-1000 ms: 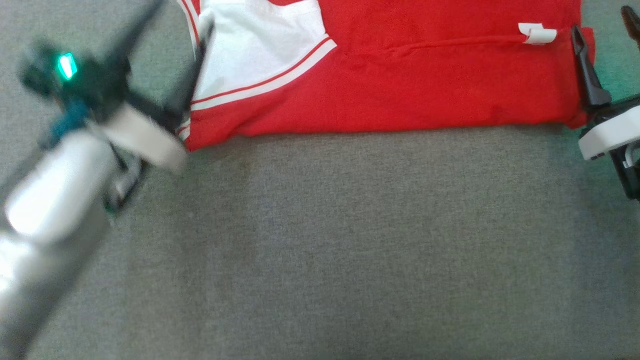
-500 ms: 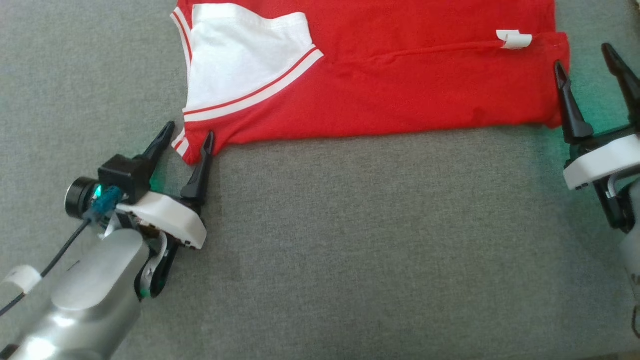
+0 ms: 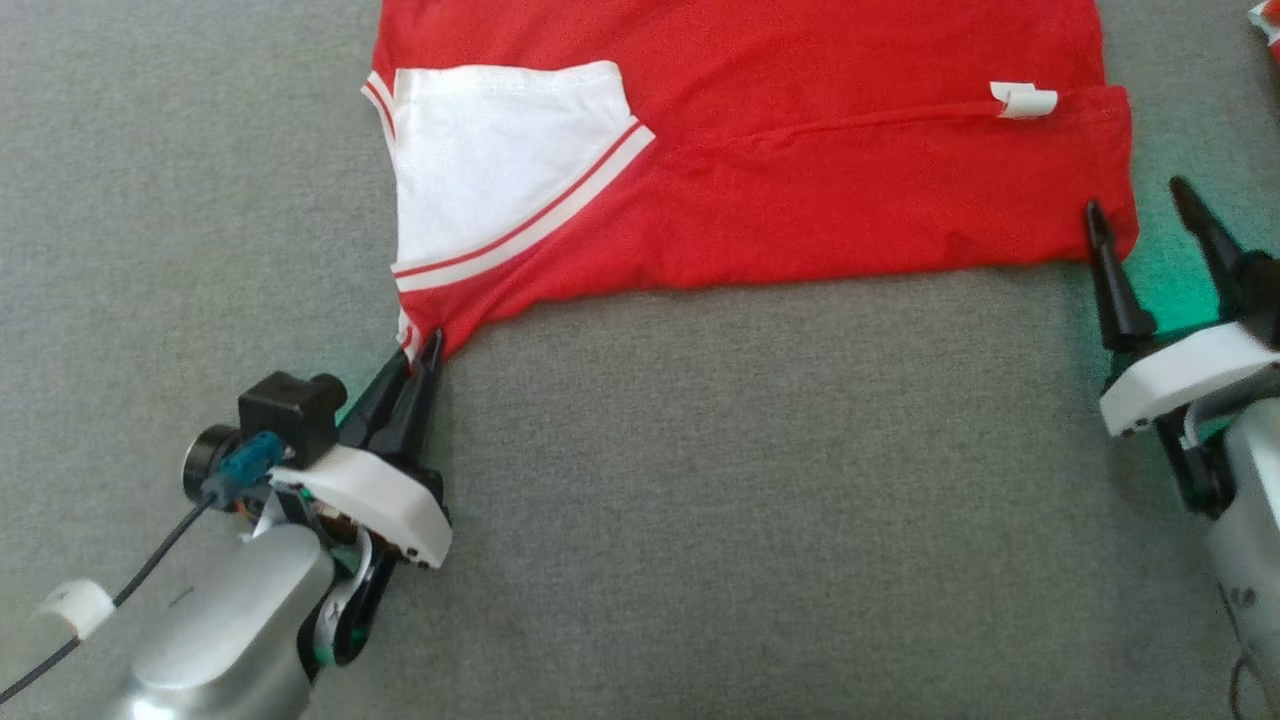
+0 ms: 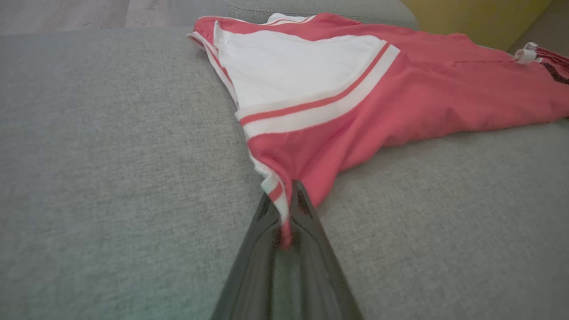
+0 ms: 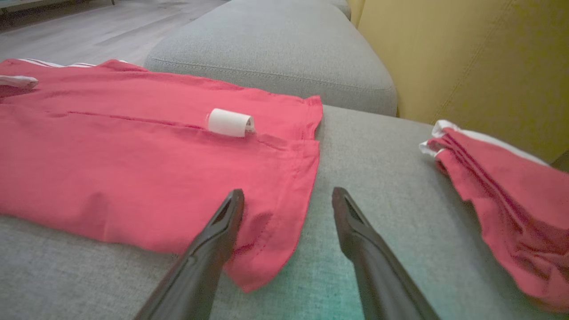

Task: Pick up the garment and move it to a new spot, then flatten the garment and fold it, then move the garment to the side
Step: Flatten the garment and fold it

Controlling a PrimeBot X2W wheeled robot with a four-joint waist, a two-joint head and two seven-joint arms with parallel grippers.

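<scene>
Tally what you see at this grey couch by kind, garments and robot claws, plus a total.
Garments: 2 (spread red-and-white fabric garment, bunched red-and-white fabric garment)
Claws: 2 (dark two-fingered left claw, dark two-fingered right claw)
Total: 4

Two garments [image 5: 133,146] [image 5: 502,195] — two grippers [image 3: 425,345] [image 3: 1135,197].

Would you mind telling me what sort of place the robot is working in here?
Probably a living room: the red garment lies on a grey upholstered seat cushion, with wood-look floor beyond and a yellow panel, perhaps a backrest, alongside.
</scene>
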